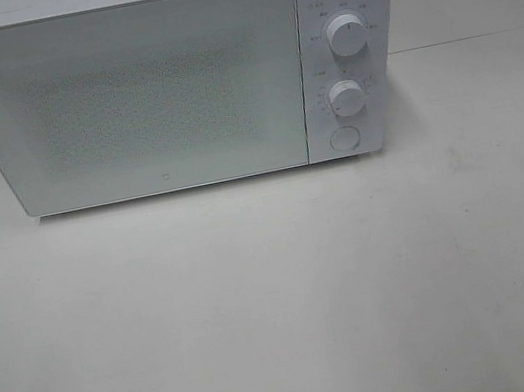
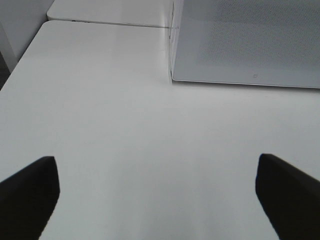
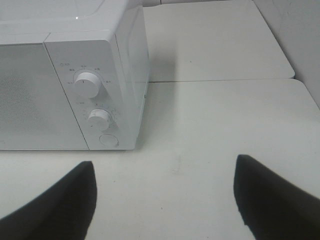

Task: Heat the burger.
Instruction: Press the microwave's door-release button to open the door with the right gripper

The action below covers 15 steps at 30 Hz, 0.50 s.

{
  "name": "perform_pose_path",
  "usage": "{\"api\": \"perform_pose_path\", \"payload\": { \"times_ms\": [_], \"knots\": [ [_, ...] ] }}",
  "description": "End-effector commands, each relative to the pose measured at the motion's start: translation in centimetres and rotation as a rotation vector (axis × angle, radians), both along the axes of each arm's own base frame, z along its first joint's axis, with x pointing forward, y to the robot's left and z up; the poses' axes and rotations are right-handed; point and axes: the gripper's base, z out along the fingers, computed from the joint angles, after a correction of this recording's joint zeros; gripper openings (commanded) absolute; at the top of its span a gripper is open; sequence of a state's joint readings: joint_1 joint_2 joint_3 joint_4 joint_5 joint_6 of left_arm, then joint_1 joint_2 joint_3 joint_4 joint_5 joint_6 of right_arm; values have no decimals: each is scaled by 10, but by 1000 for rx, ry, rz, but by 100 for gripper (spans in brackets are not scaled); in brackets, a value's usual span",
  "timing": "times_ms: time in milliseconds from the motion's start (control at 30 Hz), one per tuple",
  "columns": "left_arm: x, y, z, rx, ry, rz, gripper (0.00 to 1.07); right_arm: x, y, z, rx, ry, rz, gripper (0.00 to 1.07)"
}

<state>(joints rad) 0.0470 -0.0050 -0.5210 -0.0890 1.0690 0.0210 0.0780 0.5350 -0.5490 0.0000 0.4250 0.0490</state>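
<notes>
A white microwave (image 1: 143, 95) sits at the top of the high view on a pale table (image 1: 283, 314), its door (image 1: 123, 99) shut. The burger is nowhere to be seen in any view; it may be behind that speckled door, but I cannot tell. Both pincers are empty with jaws spread wide: the left gripper (image 2: 157, 172) hangs over bare tabletop, with the door's lower corner in the upper right of its picture, while the right gripper (image 3: 165, 167) faces the control strip in the upper left of its own. There the upper knob (image 3: 86, 84), lower knob (image 3: 99, 120) and round button (image 3: 108, 139) stack one below the other. I reckon the right arm is nearer those controls, so any press or turn falls to it.
</notes>
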Motion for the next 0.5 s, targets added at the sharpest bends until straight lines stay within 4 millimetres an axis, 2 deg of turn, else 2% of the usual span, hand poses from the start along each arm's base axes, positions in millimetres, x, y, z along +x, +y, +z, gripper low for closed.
{"api": "perform_pose_path", "payload": {
  "times_ms": [33, 67, 100, 133, 167, 233, 300, 333, 400, 500],
  "knots": [
    [-2, 0, -1, -2, -10, 3, 100, 20, 1, -1, -6, -8, -3, 75],
    [-2, 0, -1, -2, -10, 3, 100, 20, 1, -1, -6, -8, -3, 75],
    [-2, 0, -1, -2, -10, 3, 100, 32, 2, -5, -7, 5, -3, 75],
    [-2, 0, -1, -2, -10, 3, 100, 32, 2, -5, -7, 5, -3, 75],
    [-2, 0, -1, -2, -10, 3, 100, 43, 2, -9, -7, 8, -3, 75],
    [-2, 0, -1, -2, -10, 3, 100, 48, 3, -11, -12, 8, -3, 75],
    [-2, 0, -1, -2, -10, 3, 100, 63, 4, -14, -13, -20, -2, 75],
    [-2, 0, -1, -2, -10, 3, 100, 63, 4, -14, -13, -20, -2, 75],
    [-2, 0, -1, -2, -10, 3, 100, 80, 5, -28, -6, -89, -1, 75],
    [-2, 0, -1, -2, -10, 3, 100, 84, 5, -33, -5, -109, -1, 75]
  ]
}}
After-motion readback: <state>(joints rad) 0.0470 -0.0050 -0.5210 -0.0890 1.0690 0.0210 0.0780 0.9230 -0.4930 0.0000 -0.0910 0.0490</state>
